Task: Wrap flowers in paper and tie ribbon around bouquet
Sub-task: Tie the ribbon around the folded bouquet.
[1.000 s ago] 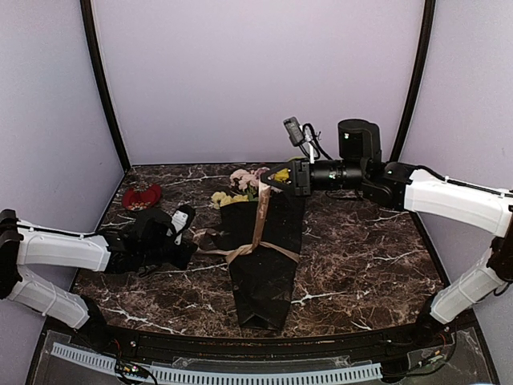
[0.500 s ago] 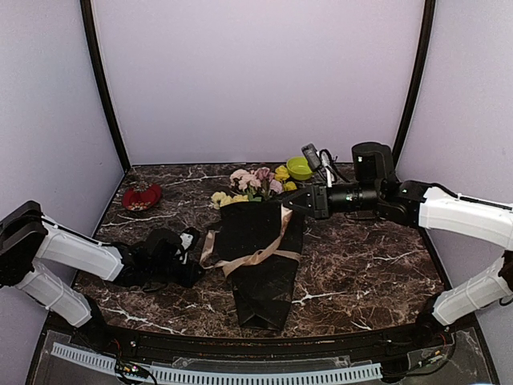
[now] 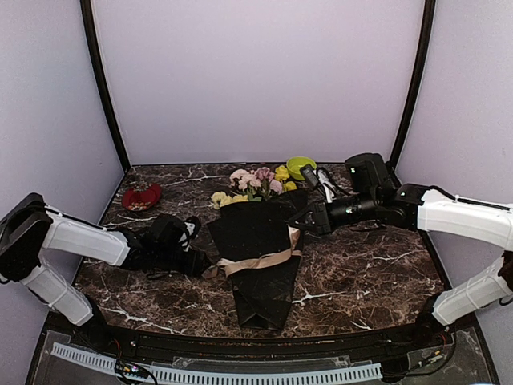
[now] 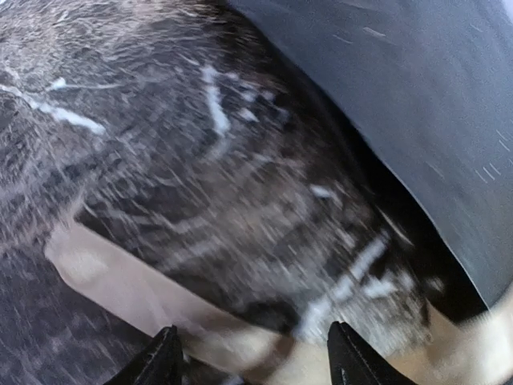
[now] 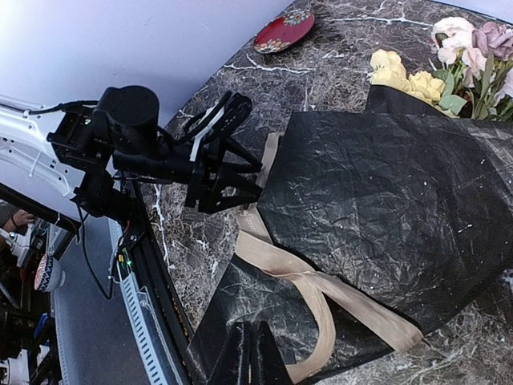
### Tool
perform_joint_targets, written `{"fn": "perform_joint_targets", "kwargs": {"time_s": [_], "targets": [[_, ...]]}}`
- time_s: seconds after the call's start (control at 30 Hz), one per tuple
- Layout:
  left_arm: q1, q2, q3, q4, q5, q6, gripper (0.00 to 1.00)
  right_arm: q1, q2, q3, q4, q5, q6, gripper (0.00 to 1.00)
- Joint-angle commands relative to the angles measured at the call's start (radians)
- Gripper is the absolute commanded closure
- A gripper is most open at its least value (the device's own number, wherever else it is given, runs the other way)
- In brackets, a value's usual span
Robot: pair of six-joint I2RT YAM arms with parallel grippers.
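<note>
The bouquet lies mid-table: the black crinkly paper (image 3: 260, 277) forms a cone, and the pink and yellow flowers (image 3: 255, 183) stick out at its far end. The beige ribbon (image 3: 260, 261) crosses the cone's narrow part. My left gripper (image 3: 202, 263) sits low at the cone's left edge, open. Its fingers (image 4: 164, 359) straddle the ribbon (image 4: 120, 281), which lies on the marble. My right gripper (image 3: 298, 224) hovers over the cone's right edge, shut. In the right wrist view the ribbon (image 5: 280, 261) loops up to the side of its fingers (image 5: 250, 353).
A red plate (image 3: 142, 196) sits at the back left. A green bowl (image 3: 300, 167) stands behind the flowers. The table's front rail (image 3: 240, 370) runs just below the cone's tip. The left arm (image 5: 120, 128) lies along the table's left side.
My left gripper opened, let go of the ribbon's left end and came down beside the cone. My right gripper came down and right, so the ribbon went slack across the paper.
</note>
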Motion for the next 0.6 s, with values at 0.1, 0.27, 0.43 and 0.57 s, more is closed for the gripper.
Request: {"fn": "perform_joint_targets", "kwargs": {"time_s": [0.1, 0.27, 0.43, 0.57], "targets": [[0.034, 0.168, 0.164, -0.151, 0.011, 0.046, 0.37, -0.002, 0.007, -0.004, 0.003, 0.001, -0.013, 1.0], [0.033, 0.12, 0.141, -0.135, -0.024, 0.067, 0.4, -0.003, 0.008, -0.006, 0.0, 0.001, -0.019, 1.0], [0.034, -0.12, 0.012, 0.026, -0.038, 0.211, 0.42, -0.003, 0.008, -0.007, -0.008, -0.001, -0.027, 1.0], [0.033, -0.267, -0.086, 0.096, 0.168, 0.373, 0.42, -0.004, -0.003, -0.001, -0.018, 0.014, -0.03, 1.0]]}}
